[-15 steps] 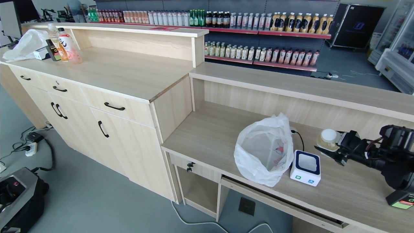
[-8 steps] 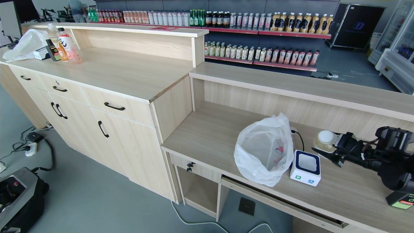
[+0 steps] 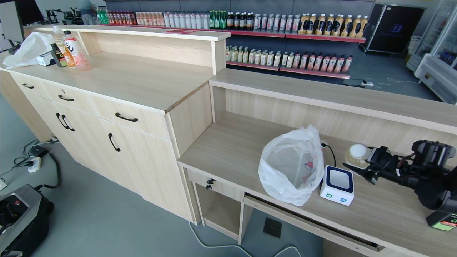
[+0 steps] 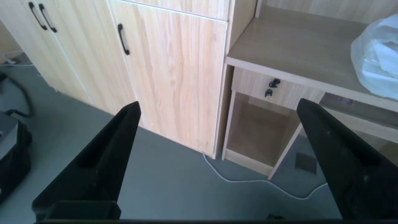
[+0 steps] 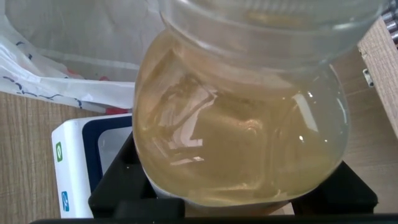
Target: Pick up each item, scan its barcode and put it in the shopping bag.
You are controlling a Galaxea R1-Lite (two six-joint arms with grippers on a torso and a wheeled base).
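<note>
Starting on the left: your left pincer hangs out over the floor in front of the cabinet doors, fingers spread wide with nothing between them, well apart from everything that matters

Across the bench toward the right pincer there's the shopping bag, mouth open and walls slumped. It's thin floppy plastic, so I'd expect it to fold in if you brush the rim, and you'd do best to go in from above. Just beside the bag, between it and the right pincer, is the little white scanner with its window facing up

The right pincer is pinching the bottle, holding it off the bench, just past the scanner's far right corner. From the wrist view the bottle is a clear, rounded thing full of amber liquid, with the scanner to the left of it

My read on handling:
- full of liquid, so probably hefty for its size, and it'll slosh if you swing it fast
- smooth curved walls look slippery, so grip across the wide belly, not the white cap
- can't tell if it's glass or plastic, so treat it as breakable and lower it into the bag
- I can't see the barcode, so you may need to roll it over the window
</note>
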